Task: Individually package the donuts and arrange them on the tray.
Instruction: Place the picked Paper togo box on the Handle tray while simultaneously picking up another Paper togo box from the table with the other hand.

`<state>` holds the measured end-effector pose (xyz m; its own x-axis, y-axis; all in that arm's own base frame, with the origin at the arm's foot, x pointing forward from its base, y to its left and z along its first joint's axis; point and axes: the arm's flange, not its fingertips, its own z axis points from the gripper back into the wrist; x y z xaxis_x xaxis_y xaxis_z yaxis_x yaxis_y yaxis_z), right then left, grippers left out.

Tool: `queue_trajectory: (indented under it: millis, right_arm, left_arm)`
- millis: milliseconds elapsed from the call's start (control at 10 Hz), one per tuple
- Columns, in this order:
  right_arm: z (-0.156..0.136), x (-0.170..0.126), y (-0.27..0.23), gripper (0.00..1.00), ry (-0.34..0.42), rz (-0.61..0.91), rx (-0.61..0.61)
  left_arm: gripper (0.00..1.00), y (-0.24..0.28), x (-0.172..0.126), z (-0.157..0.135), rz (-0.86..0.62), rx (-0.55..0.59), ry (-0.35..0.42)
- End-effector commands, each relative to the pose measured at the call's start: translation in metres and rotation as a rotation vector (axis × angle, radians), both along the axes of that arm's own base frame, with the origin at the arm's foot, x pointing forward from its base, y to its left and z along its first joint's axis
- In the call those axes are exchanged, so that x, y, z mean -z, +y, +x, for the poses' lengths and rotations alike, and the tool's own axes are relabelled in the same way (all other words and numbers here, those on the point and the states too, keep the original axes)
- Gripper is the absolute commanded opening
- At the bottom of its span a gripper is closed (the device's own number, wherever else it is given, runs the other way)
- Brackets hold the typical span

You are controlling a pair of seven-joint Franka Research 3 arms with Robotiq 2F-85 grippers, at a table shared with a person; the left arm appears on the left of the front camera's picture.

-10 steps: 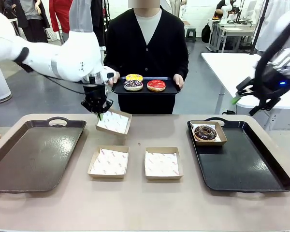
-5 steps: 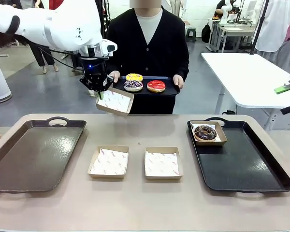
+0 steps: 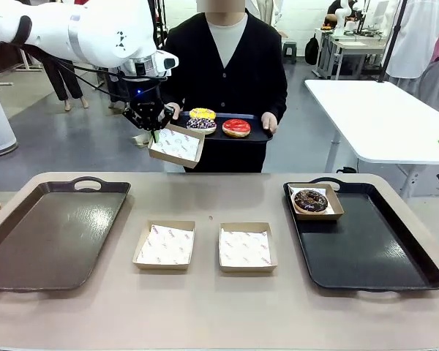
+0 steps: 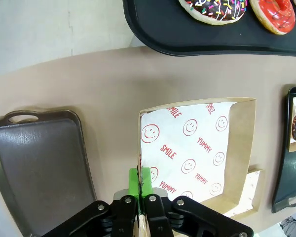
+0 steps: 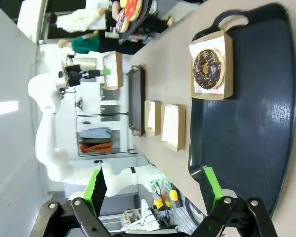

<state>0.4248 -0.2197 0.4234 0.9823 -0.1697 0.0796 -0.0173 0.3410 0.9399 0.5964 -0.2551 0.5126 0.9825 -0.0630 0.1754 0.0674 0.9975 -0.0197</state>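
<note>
table (image 3: 205,314) far side: held box (image 3: 174,145) covers sprinkled donut's (image 3: 201,122) edge

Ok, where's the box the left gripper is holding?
Front view: the box hangs tilted off the table, left of centre, pinched by the left gripper at the left end of the person's tray, by the sprinkled donut.

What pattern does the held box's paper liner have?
White paper liner printed with red smileys, SMILE and YUMMY; clearest in left wrist view.

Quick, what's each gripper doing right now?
Left gripper: shut on the edge of a paper-lined box, held in the air.
Right gripper: open, holding nothing.
</note>
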Motion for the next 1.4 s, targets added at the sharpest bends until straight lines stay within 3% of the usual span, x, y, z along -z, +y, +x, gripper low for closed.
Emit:
queue_trajectory:
  millis: [0,100,1300]
  right_arm:
    - [-0.0022,0.0057,-0.0159,1.0,-0.029,0.063,-0.029]
    - [-0.0069,0.0097,-0.0177,1.0,-0.018,0.072,-0.042]
    - [-0.0105,0.0151,-0.0151,1.0,0.009,0.067,-0.029]
  left_arm:
    - [0.0,-0.0003,-0.0022,0.009,0.01,-0.042,0.006]
    - [0.0,0.0,0.0,0.0,0.0,0.0,0.0]
    - [0.0,0.0,0.0,0.0,0.0,0.0,0.0]
